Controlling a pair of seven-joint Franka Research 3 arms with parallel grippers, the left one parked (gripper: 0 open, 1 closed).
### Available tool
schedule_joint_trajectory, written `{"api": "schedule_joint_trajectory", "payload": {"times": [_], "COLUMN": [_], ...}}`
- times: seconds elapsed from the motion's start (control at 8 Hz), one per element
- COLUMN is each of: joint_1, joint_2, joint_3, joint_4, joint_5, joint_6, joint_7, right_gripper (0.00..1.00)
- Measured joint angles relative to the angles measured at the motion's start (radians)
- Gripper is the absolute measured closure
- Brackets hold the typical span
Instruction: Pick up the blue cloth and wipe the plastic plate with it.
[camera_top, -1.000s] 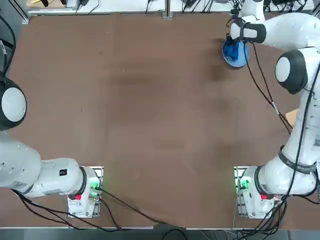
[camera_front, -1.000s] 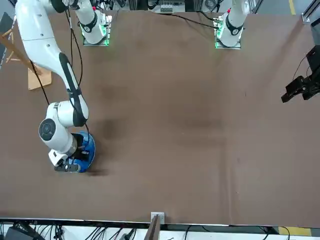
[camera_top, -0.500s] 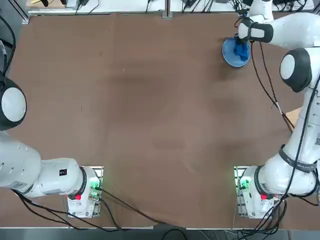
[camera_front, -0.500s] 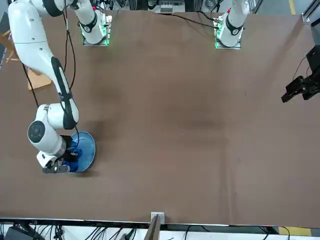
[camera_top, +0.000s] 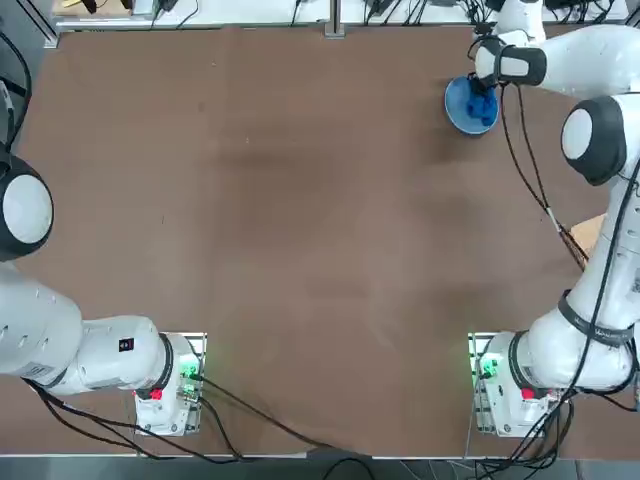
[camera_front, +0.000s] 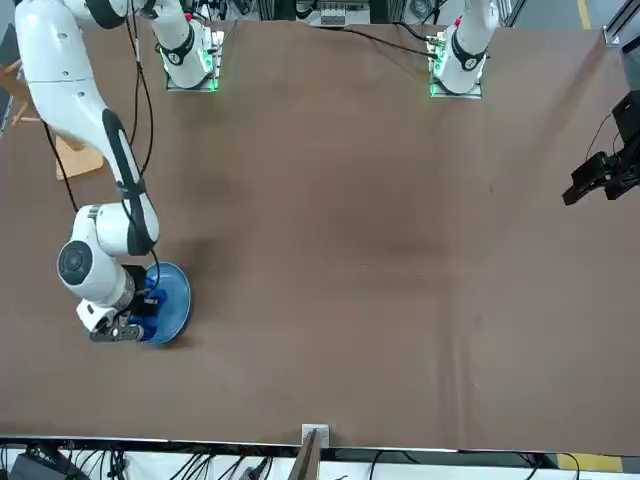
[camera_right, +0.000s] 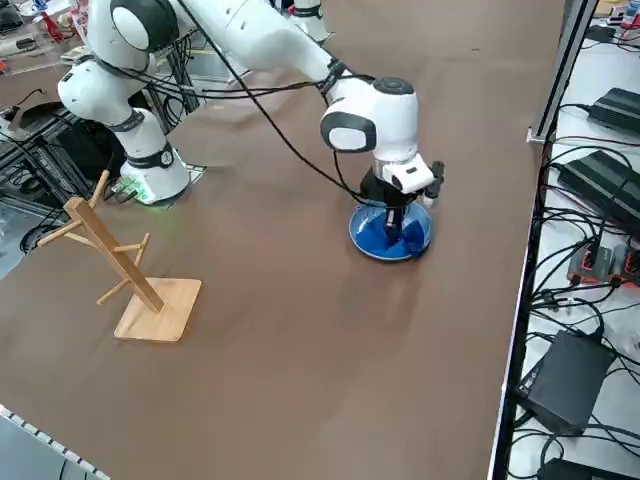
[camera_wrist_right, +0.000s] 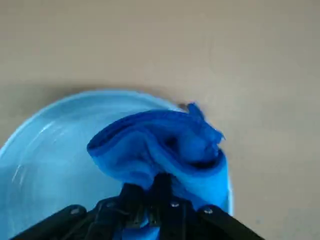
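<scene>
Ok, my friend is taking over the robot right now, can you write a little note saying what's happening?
Right gripper: shut on the blue cloth, low over the plastic plate.
Blue cloth: bunched up, pressed on the plate, one end poking past the rim.
Plastic plate: flat on the table, at the far edge on the robot's right side.
Done: cloth picked up and brought onto the plate.
Left: rub the cloth across the rest of the plate.

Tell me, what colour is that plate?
Light sky blue; the plastic plate shows best in the wrist view.
</scene>
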Motion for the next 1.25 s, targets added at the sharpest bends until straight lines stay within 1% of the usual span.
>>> {"api": "schedule_joint_trajectory", "payload": {"times": [0.25, 0.62, 1.0, 1.25], "joint_1": [0.038, 0.112, 0.115, 0.113], "joint_2": [-0.025, -0.032, -0.022, 0.013], "joint_3": [-0.001, -0.027, -0.034, -0.041], "joint_4": [-0.021, -0.029, -0.008, 0.050], "joint_5": [0.000, 0.005, 0.010, 0.011], "joint_6": [-0.080, -0.089, -0.082, -0.055], "joint_7": [0.020, 0.082, 0.088, 0.088], "right_gripper": [0.94, 0.94, 0.94, 0.94]}}
